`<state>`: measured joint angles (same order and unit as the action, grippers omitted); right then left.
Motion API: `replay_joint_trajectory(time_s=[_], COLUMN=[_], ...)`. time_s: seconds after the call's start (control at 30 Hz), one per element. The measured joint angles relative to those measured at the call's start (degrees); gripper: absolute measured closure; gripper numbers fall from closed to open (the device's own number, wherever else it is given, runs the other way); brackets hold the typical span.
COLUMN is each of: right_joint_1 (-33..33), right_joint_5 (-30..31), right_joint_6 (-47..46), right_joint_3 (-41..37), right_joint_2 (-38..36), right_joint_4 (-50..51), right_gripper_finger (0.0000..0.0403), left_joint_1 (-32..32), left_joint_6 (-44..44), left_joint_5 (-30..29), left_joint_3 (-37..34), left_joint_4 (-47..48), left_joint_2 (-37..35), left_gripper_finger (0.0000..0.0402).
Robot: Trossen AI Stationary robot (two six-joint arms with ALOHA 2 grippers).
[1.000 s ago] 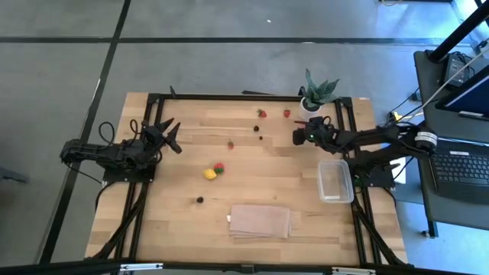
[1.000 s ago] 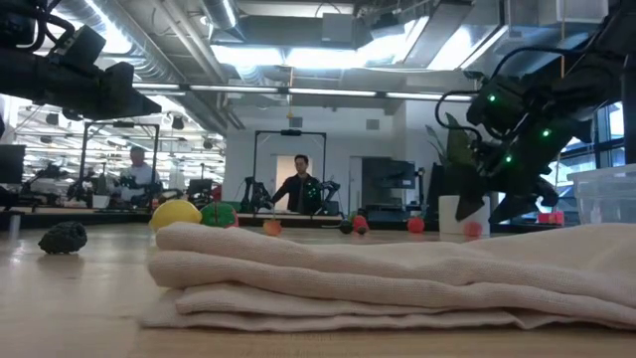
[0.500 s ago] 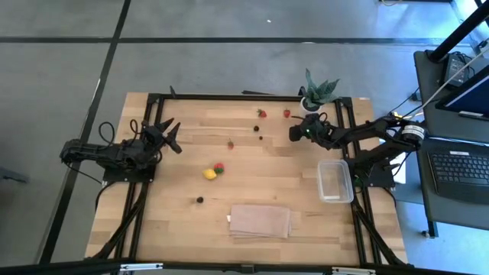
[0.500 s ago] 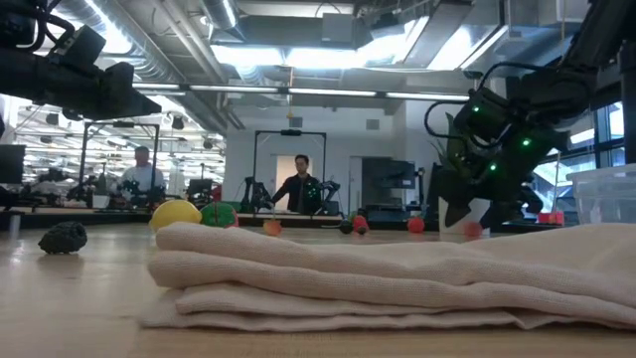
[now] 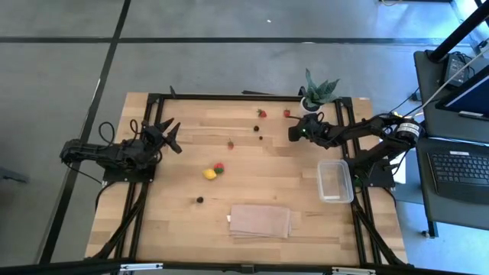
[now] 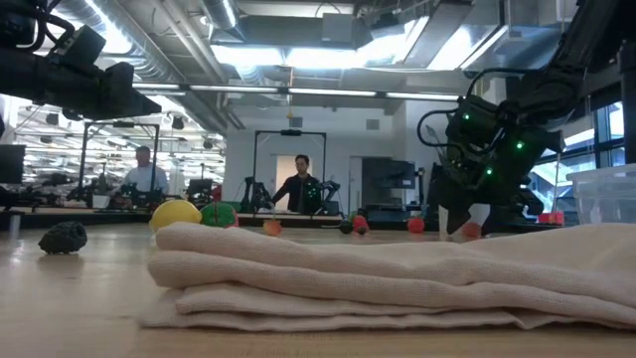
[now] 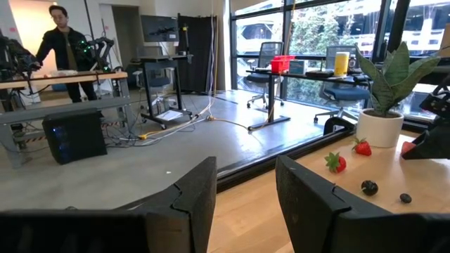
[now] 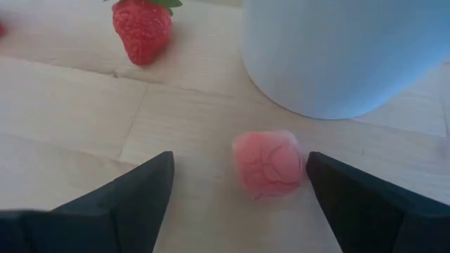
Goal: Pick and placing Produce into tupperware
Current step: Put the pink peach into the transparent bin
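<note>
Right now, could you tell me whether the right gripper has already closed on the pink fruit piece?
No, the pink fruit piece lies on the wood between the right gripper's open fingers, untouched.

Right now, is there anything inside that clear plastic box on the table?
From above, the tupperware looks empty: only the wooden table shows through it. No produce is in it yet.

Right gripper [image 5: 293, 133] advanced toward white pot [image 8: 337, 49] and dropped lower; pink produce piece [image 8: 268, 164] framed between spread fingers [image 8: 123, 193], untouched. Background person [image 6: 146, 177] shifted slightly rightward.
</note>
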<state>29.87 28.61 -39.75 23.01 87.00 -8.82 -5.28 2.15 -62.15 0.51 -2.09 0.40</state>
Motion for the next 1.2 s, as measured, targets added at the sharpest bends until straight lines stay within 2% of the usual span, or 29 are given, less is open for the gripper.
replay_joint_trajectory(time_s=[0.23, 0.6, 0.8, 0.9, 1.2], right_joint_1=[0.0, 0.0, -0.1, -0.1, -0.1], right_joint_5=[0.2, -0.6, -3.1, -3.8, -4.0], right_joint_6=[-0.2, -0.3, -0.3, -0.3, -0.4], right_joint_3=[-0.1, -0.1, -0.2, -0.2, -0.2], right_joint_2=[0.0, 0.0, -0.9, -1.5, -1.6], right_joint_4=[-0.2, -0.2, -0.2, 0.0, 0.0], right_gripper_finger=[0.0113, 0.0231, 0.0289, 0.0303, 0.0304], left_joint_1=[0.0, 0.0, 0.0, 0.0, 0.0], left_joint_6=[0.0, 0.0, 0.0, 0.0, 0.0], left_joint_5=[0.0, 0.0, 0.0, 0.0, 0.0], left_joint_3=[0.0, 0.0, 0.0, 0.0, 0.0], left_joint_4=[0.0, 0.0, 0.0, 0.0, 0.0], left_joint_2=[0.0, 0.0, 0.0, 0.0, 0.0], left_gripper_finger=[0.0262, 0.0262, 0.0262, 0.0262, 0.0262])
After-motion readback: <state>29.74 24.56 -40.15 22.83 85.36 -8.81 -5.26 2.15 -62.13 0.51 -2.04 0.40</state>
